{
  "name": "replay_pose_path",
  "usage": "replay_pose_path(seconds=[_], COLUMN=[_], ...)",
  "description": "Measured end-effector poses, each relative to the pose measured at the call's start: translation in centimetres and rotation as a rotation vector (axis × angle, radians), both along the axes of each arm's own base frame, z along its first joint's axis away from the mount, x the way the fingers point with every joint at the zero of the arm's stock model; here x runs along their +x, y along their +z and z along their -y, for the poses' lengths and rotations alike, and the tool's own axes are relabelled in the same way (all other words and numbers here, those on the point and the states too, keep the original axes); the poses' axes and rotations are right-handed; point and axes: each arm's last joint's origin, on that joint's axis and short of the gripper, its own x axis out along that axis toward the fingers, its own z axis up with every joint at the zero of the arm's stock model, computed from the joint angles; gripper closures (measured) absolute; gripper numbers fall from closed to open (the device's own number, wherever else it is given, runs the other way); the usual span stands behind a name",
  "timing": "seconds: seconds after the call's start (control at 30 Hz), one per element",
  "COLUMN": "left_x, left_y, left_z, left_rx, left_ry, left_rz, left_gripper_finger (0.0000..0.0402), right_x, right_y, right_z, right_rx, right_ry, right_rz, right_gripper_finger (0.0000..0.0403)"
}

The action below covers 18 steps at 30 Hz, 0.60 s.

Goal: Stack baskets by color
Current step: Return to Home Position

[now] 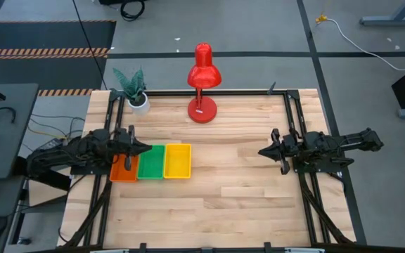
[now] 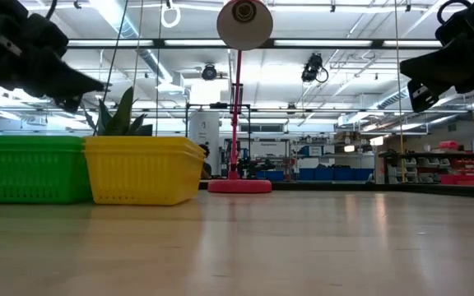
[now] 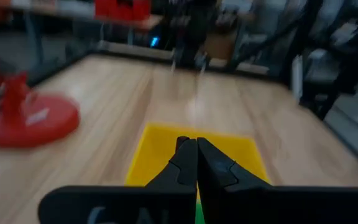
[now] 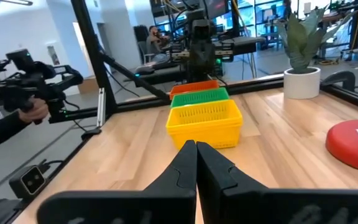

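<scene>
Closest to the lenses, the right gripper (image 4: 196, 144) is pressing its fingers (image 4: 182, 168) together on nothing; we are reading the left gripper (image 3: 196, 142) as closed and empty too. Near the left edge of the tabletop (image 1: 245, 190), we are locating three groups touching in a row: orange baskets (image 1: 123, 171) outermost, green baskets (image 1: 150, 162) central, yellow baskets (image 1: 177, 161) innermost. The left gripper is hovering above orange and green; the right gripper is hanging near the right edge.

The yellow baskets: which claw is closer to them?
Left. The left claw hangs by the neighbouring green baskets, just beside the yellow baskets; the right claw sits far across the table.
</scene>
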Motion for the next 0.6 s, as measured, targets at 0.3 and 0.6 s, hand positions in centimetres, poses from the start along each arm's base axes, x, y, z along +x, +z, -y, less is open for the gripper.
replay_pose_path(seconds=[0.3, 0.6], left_x=[0.74, 0.77], left_y=[-0.18, -0.28], left_z=[0.51, 0.74], left_rx=[0.053, 0.038], left_ry=[-0.054, -0.049], left_rz=[0.179, 0.168], left_gripper_finger=[0.0399, 0.0393], right_x=[0.0, 0.08], right_y=[0.01, -0.08], right_z=[0.05, 0.05], right_rx=[0.003, -0.016], right_ry=[-0.016, -0.017], right_rz=[0.001, -0.01], right_gripper_finger=[0.0399, 0.0396])
